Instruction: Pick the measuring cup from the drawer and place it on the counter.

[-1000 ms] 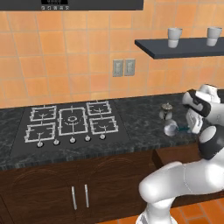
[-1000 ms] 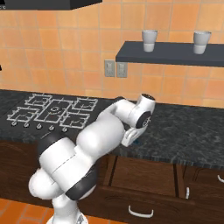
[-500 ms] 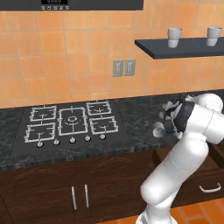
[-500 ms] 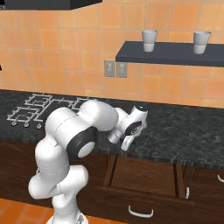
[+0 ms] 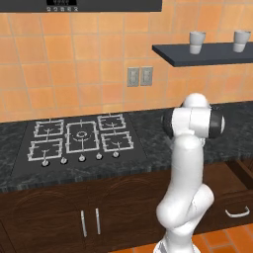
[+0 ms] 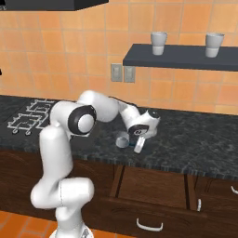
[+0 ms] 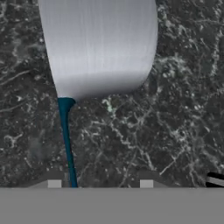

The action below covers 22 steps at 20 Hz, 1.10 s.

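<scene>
While the arm reaches across the middle of the right base view, the gripper points down at the black speckled tabletop, with the measuring cup sitting just left of it at the centre of that frame. Seen from the hand view, the measuring cup occupies the upper half of the frame as a pale grey rounded body over the tabletop; whether it touches the stone cannot be told. Its thin teal-blue handle runs from the cup's lower left down to the bottom of the frame, close beside the left finger tip. The fingers stand apart and do not clamp the handle. Below the tabletop, at lower centre of the right base view, the drawer stands pulled out. At the left of the left base view, the gas hob lies on the tabletop. Two handleless cups stand on the wall shelf at upper right.
</scene>
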{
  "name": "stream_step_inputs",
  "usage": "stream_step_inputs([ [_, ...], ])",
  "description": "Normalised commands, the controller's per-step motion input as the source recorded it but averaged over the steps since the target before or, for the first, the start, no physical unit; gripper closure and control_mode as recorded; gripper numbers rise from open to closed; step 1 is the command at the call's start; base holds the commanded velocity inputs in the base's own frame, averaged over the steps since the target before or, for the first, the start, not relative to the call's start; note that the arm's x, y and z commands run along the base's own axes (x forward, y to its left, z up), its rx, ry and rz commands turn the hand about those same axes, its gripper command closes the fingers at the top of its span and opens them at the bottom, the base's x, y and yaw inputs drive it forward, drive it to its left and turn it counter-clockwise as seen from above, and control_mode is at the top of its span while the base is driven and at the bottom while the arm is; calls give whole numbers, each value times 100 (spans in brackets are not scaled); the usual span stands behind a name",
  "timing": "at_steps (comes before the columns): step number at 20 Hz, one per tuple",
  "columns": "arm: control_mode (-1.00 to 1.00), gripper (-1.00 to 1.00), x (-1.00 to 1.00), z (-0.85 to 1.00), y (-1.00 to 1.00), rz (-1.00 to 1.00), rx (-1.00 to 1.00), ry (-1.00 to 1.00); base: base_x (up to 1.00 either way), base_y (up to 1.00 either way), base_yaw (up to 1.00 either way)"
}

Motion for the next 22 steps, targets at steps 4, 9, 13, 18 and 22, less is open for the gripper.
stream_step_inputs([
  [4,-100,-100,-30,47,0,8,3,-29,0,0,0],
  [9,-100,-100,-78,48,24,4,0,-36,0,0,0],
  [13,-100,-100,-54,48,55,2,-1,-33,0,0,0],
  [18,-100,-100,-19,42,69,0,-7,-20,0,0,0],
  [22,-100,-100,-27,23,65,0,-10,-16,0,0,0],
])
